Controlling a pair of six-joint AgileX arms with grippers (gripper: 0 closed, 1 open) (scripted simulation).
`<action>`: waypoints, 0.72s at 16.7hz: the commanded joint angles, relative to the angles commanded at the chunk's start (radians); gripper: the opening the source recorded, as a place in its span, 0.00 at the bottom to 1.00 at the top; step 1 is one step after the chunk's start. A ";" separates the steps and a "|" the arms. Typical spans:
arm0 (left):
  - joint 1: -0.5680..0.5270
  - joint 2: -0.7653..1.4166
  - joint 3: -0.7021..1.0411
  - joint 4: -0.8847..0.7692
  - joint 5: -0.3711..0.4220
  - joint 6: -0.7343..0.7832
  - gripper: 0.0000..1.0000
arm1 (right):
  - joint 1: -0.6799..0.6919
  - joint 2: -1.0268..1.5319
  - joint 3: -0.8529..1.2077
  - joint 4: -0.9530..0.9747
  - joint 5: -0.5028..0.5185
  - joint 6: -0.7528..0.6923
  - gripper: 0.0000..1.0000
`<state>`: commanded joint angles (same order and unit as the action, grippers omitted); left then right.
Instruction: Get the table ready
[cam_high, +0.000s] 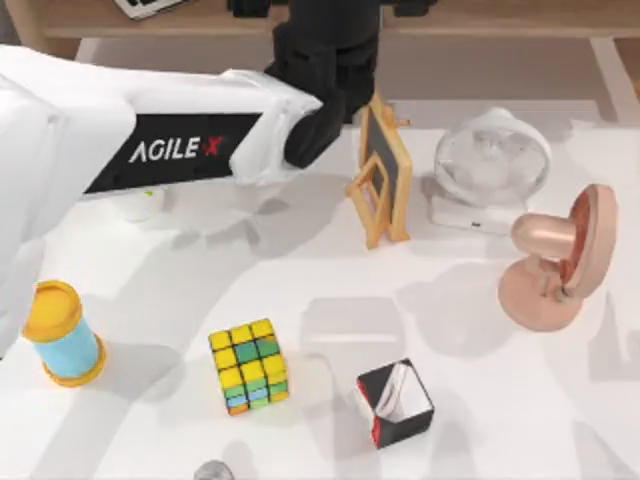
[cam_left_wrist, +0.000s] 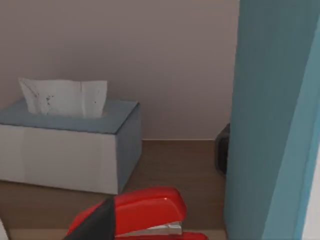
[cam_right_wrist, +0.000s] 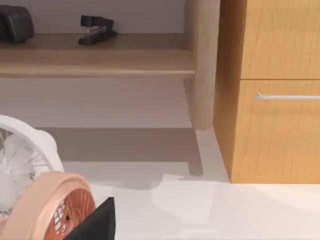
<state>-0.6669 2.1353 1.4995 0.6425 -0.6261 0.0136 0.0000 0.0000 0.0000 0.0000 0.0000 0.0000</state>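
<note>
2 fans (cam_high: 492, 160) (cam_high: 560, 255), 1 cube (cam_high: 249, 366), 1 canister (cam_high: 62, 333), 1 chalkboard (cam_high: 382, 170).

A light brown wooden shelf (cam_high: 480, 18) runs along the 12 o'clock edge of the top view, its board (cam_right_wrist: 95, 62) carried by a flat wooden panel (cam_right_wrist: 201, 65). Just beside the panel, toward 3 o'clock, stands a wooden cabinet (cam_right_wrist: 272, 90) with a slim metal drawer handle (cam_right_wrist: 286, 96). A plain greyish-beige wall (cam_left_wrist: 150, 60) backs the shelf. Soft shadows lie across the white surface below the shelf.
</note>
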 joint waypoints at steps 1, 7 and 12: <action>-0.014 0.044 0.033 0.015 -0.013 0.000 1.00 | 0.000 0.000 0.000 0.000 0.000 0.000 1.00; -0.039 0.115 0.091 0.042 -0.036 -0.002 1.00 | 0.000 0.000 0.000 0.000 0.000 0.000 1.00; -0.029 0.130 0.119 0.028 -0.027 -0.002 1.00 | 0.000 0.000 0.000 0.000 0.000 0.000 1.00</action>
<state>-0.6962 2.2656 1.6187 0.6706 -0.6526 0.0113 0.0000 0.0000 0.0000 0.0000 0.0000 0.0000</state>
